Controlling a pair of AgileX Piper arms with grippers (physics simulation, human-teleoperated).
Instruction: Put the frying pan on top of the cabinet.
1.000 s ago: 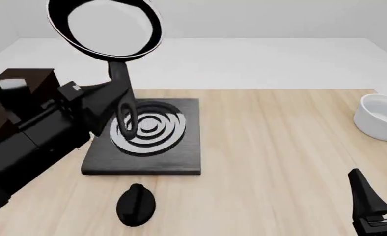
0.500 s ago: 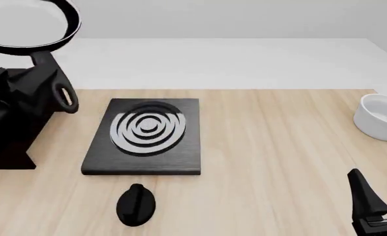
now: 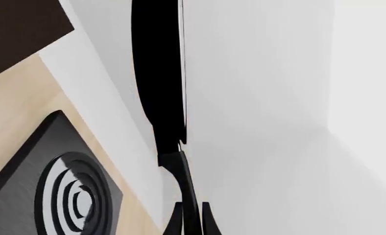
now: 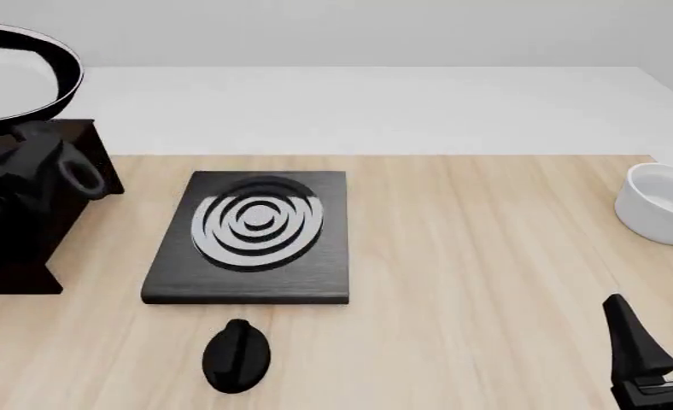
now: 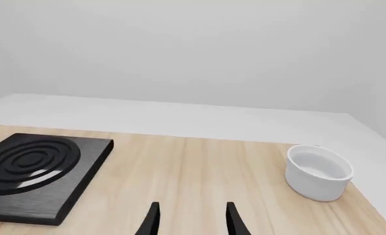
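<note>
Since half a second ago we see the frying pan [image 4: 12, 73] carried farther left and a little lower, so that more of its bowl is cut by the front view's left edge; a second ago it hung above the black slab with silver rings [image 4: 251, 235].

In the front view now, the pan sits above the cabinet [image 4: 35, 213] at the table's left edge, its pale inside turned toward us. The left gripper [image 4: 52, 166] is a dark mass below the bowl, where the handle's looped end shows; the jaws themselves blend in here. A black knob [image 4: 237, 356] lies on the wooden table [image 4: 485, 282] near the slab's front edge, and a white bowl [image 4: 661, 203] stands far right. The right gripper [image 4: 656, 354] pokes in at the lower right corner.

In the left wrist view, we see the pan edge-on, its thin handle running down between the two fingertips [image 3: 175, 223], which pinch it closely.

In the right wrist view, the fingers [image 5: 152, 220] stand parted with nothing between them.
</note>
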